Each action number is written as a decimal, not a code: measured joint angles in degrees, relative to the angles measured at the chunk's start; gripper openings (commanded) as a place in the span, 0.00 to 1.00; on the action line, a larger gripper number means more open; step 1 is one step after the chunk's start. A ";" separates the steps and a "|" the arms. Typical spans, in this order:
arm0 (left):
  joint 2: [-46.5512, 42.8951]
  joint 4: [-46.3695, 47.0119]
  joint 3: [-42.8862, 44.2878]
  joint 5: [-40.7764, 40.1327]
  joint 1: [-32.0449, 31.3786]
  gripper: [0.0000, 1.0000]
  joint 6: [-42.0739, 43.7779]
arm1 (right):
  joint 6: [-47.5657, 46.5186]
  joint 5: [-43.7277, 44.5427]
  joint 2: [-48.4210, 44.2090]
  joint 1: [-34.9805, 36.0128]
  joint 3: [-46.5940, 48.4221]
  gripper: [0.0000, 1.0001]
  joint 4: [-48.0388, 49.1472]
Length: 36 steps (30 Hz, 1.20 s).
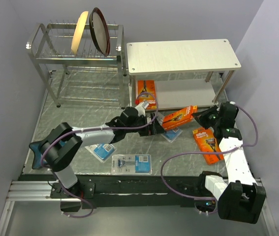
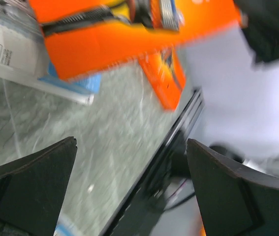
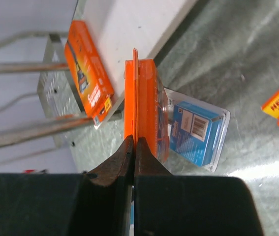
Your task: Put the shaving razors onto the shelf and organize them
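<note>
Now, right gripper (image 3: 133, 143): pinched tight on the orange pack (image 3: 146, 98), at its edge.
left gripper (image 2: 130, 147): jaws wide apart, nothing between them.
orange pack: bright card with clear blister, centre of top view, just before the shelf (image 1: 183, 55).

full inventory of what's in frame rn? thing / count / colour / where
orange razor packs: 3, orange; one flat on the shelf's lower tier, left end; one gripped in front of the shelf; one flat on the table, right side
clear-blue razor packs: 3, clear with blue card; two flat near the front left, one partly under the gripped orange pack
shelf: 1, white, two tiers, far right; top board bare
dish rack: 1, chrome, far left
plates: 2, one cream, one dark brown, upright in the rack
table: 1, grey marbled
left end effector: 1, black, open, holding nothing, table centre
right end effector: 1, black, shut on an orange pack's edge
</note>
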 measured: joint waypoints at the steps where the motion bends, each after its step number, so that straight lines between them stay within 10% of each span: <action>1: 0.98 1.38 -0.04 -1.14 -0.15 1.00 -2.62 | 1.03 0.52 -0.13 -0.07 0.07 0.00 -0.63; 10: 8.09 4.11 7.65 -7.91 -1.53 0.99 -22.21 | 7.21 3.34 -2.78 -0.13 0.00 0.00 -6.69; 15: 9.62 -1.31 11.32 -11.21 -3.52 0.69 -33.92 | 9.29 3.41 -3.67 -0.52 -0.68 0.00 -7.02; 36: 13.46 -16.74 18.05 -15.96 -7.76 0.84 -58.36 | 10.80 3.41 -5.29 -5.42 -3.82 0.00 -7.91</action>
